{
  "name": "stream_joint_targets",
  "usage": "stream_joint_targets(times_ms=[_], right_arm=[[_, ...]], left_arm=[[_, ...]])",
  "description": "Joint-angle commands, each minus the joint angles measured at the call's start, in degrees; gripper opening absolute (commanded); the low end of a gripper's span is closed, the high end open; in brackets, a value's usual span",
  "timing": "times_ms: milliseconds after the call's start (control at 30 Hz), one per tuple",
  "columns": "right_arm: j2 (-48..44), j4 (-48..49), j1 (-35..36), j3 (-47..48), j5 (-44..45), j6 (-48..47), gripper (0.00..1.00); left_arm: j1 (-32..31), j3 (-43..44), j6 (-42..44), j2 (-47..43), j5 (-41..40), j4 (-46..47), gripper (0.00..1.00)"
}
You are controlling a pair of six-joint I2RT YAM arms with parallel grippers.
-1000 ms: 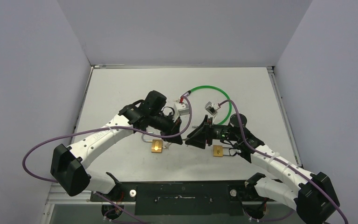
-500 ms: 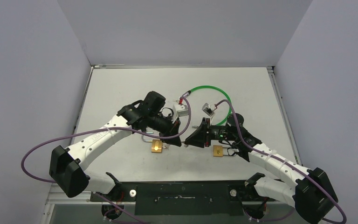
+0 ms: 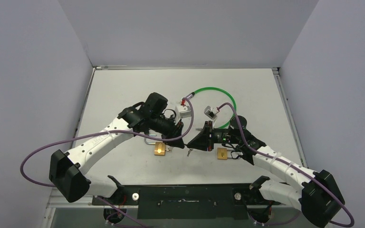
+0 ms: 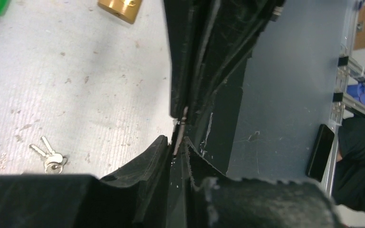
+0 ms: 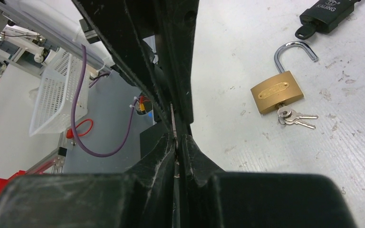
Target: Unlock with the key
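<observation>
**Both grippers pressed shut, tip to tip, above the table's near-middle**

The left gripper (image 4: 178, 145) is seen with its fingers pressed together, only a hairline seam being left between them. The right gripper (image 5: 176, 140) is likewise closed tight. The two tools are met nose to nose, and a thin pale sliver is visible in the seam where they meet; it is part of a key.

A brass padlock (image 5: 275, 91) with its shackle swung open is laid flat on the table (image 3: 123, 90), toward the near edge and left of the middle. A small bunch of keys (image 5: 295, 116) is found at its keyway end, touching the body. A second brass padlock (image 3: 222, 153) is placed right of the middle, equally near that edge and partly covered by the right arm. Between the two padlocks, just beneath the joined tips, a pair of keys (image 4: 47, 154) is hanging from them, held above the table. A black lock (image 5: 327, 16) is seen beyond the open padlock, and a green cable (image 3: 214, 90) is looped toward the far edge.
</observation>
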Motion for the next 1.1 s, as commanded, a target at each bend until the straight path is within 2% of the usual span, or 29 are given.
stream_joint_targets(times_ms=[0, 100, 233, 433, 633, 767, 1067], right_arm=[[-2.2, -2.0, 0.6, 2.4, 3.2, -2.5, 0.00], [-3.0, -6.2, -0.7, 2.8, 11.7, -3.1, 0.00], [-4.6, -12.3, -7.0, 2.9, 23.6, -0.6, 0.00], [-7.2, -29.3, -17.7, 5.0, 43.7, 5.6, 0.00], [-10.8, -42.4, -25.4, 4.8, 56.8, 12.2, 0.00], [-12.5, -46.3, -30.8, 2.2, 58.9, 15.0, 0.00], [-14.0, -48.9, -41.4, -3.0, 55.4, 16.1, 0.00]], left_arm=[[2.3, 2.4, -1.0, -3.0, -5.7, 4.1, 0.25], [3.0, 2.2, -2.9, -4.0, -11.7, 5.8, 0.49], [1.9, 0.2, -6.0, -4.9, -22.7, 10.9, 0.61], [-7.7, -4.4, -10.6, -3.1, -29.3, 24.3, 0.68], [-11.8, -10.5, -22.2, 3.4, -20.7, 51.4, 0.69], [-14.9, -8.0, -25.9, 12.3, -18.3, 60.6, 0.69], [-20.6, 2.8, -32.8, 33.8, -18.9, 67.1, 0.68]])
